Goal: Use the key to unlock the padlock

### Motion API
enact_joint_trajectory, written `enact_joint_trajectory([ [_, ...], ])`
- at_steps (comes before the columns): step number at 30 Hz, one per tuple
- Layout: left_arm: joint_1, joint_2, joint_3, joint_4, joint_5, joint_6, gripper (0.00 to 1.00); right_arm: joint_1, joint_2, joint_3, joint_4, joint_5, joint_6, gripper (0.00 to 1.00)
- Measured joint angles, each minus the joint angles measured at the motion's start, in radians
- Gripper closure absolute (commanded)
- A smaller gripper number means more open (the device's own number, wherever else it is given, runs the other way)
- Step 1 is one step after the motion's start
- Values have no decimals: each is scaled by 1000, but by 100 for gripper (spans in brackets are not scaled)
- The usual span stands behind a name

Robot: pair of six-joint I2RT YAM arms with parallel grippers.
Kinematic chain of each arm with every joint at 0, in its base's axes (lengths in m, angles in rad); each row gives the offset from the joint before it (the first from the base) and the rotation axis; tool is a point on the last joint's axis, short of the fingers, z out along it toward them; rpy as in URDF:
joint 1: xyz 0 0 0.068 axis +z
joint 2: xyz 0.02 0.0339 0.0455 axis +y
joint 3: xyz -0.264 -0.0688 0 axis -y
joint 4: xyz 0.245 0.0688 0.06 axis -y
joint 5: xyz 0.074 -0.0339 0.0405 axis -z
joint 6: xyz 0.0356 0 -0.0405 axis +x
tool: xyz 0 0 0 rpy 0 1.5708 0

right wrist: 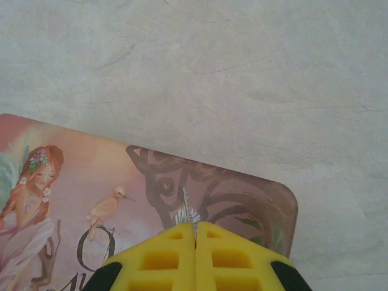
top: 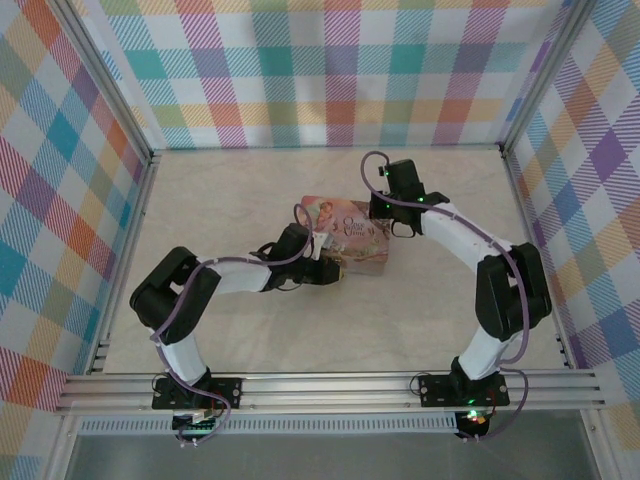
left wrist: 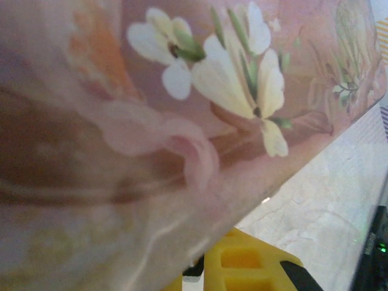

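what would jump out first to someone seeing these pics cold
The pink illustrated tin in the middle of the pale table grabs the eye first, ringed by loud plaid walls. From the right wrist, the right gripper is pinched shut on a thin silvery key poking out over the tin's fairy-painted lid. From the left wrist, the tin's flowered side looms close and blurred.

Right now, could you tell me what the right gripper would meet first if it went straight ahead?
Most likely the tin lid, near its rounded corner; the key held in the right gripper would touch first.
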Motion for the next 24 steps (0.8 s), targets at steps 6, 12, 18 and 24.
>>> enact_joint_trajectory([
  [6,42,0,59,-140,77,-19,92,-5,-113,-101,2,-29,2,100],
  [12,51,2,120,-225,112,-55,92,-5,-291,-240,23,-89,20,100],
  [18,51,28,169,-246,140,-114,92,-5,-467,-362,59,-181,46,100],
  [24,51,48,199,-246,142,-173,92,-5,-611,-485,98,-291,93,100],
])
